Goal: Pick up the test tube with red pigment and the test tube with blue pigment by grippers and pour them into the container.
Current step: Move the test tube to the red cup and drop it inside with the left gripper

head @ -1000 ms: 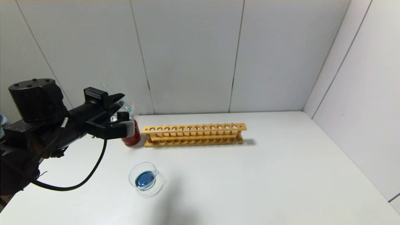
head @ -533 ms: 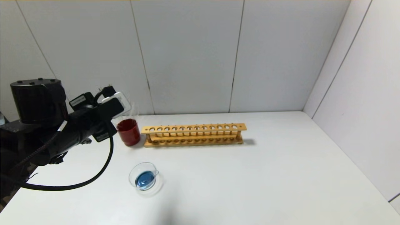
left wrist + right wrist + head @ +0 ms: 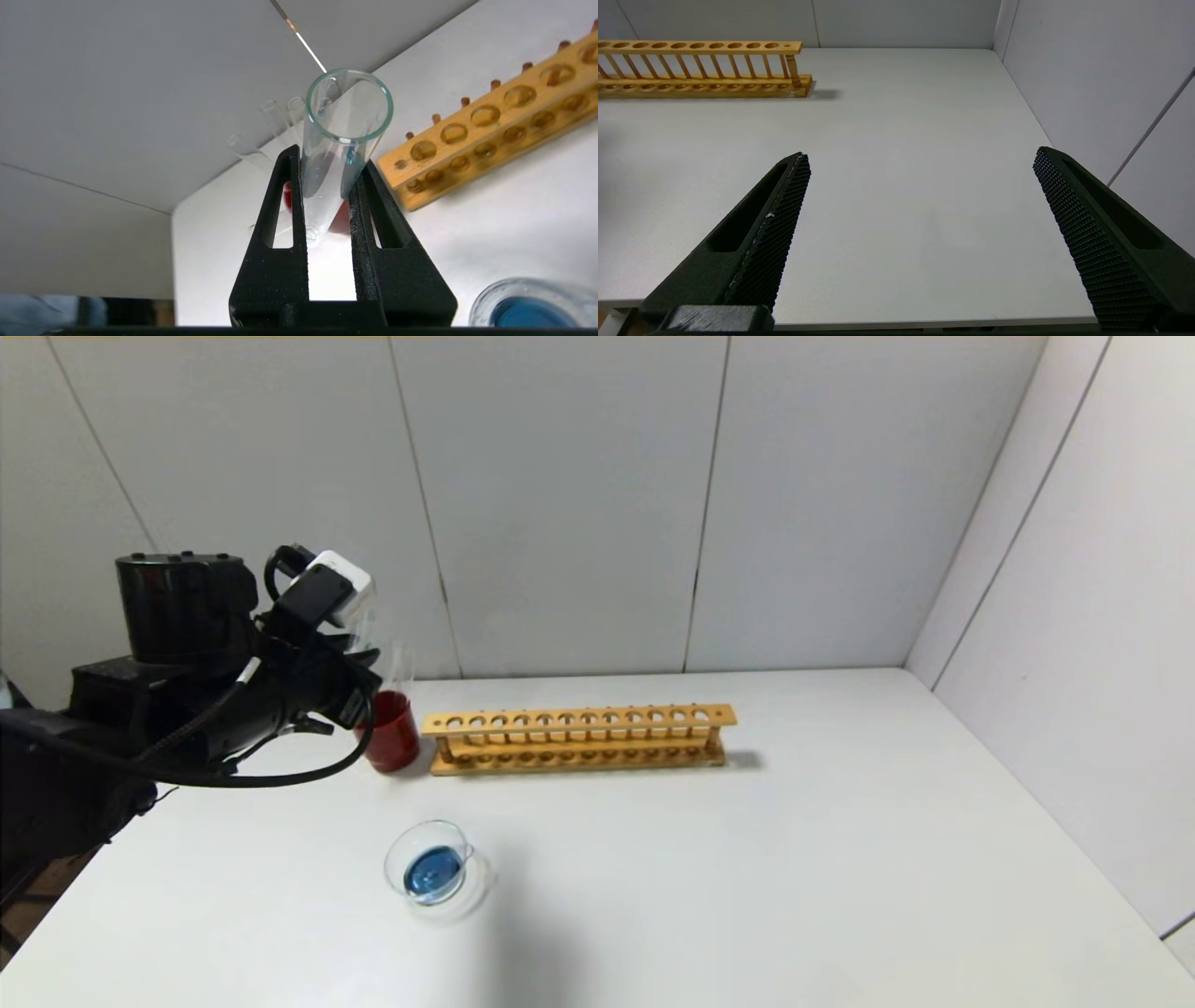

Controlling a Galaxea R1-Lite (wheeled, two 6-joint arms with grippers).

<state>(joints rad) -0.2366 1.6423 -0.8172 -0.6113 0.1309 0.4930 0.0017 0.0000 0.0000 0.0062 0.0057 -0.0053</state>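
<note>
Gripping an emptied test tube (image 3: 343,140), left gripper (image 3: 327,163) raised over red cup (image 3: 390,733)

The place looks like a small laboratory bench set up for tests. A long wooden rack (image 3: 579,739) with a row of round holes for test tubes stands on a plain white counter (image 3: 794,859). Beside the rack there is a dark red cup (image 3: 392,733) with clear glass tubes (image 3: 275,123) leaning in it. Nearer the front stands a small glass dish (image 3: 431,871) with blue liquid in it. One more glass tube (image 3: 338,140), open at the top, shows in the left wrist view. Behind and at the right side, bare pale wall panels (image 3: 560,504) close the counter like a booth.
</note>
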